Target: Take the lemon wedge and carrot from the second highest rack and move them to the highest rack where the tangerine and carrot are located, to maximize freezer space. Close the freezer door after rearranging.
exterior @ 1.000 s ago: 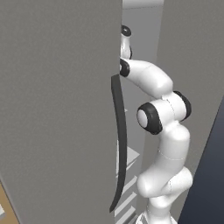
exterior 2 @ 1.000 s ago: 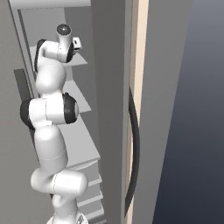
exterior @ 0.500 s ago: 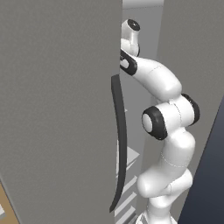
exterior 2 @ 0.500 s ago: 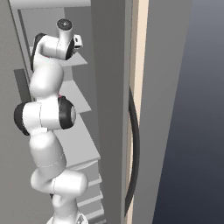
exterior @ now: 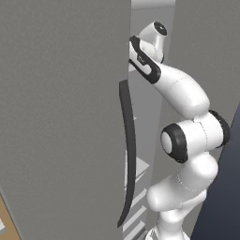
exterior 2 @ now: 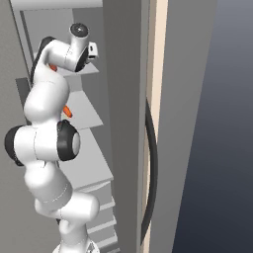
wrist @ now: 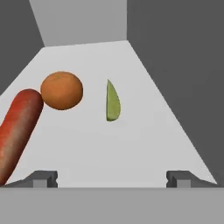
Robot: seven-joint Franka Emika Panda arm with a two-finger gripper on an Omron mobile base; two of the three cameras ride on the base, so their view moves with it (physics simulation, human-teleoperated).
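On highest rack [wrist: 131,144], am seeing lemon wedge [wrist: 112,101] lying beside tangerine [wrist: 61,90] and carrot [wrist: 17,131]. Gripper [wrist: 112,178] fingers spread apart, holding nothing. Second carrot [exterior 2: 66,111] waiting on lower rack; freezer door [exterior: 61,117] standing open, closing pending.

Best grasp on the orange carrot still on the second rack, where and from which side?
Mid-body, jaws across its narrow width, coming in from the open door side. In the right base view the orange carrot lies flat on the grey shelf, partly hidden behind the arm, so its ends can't be judged.
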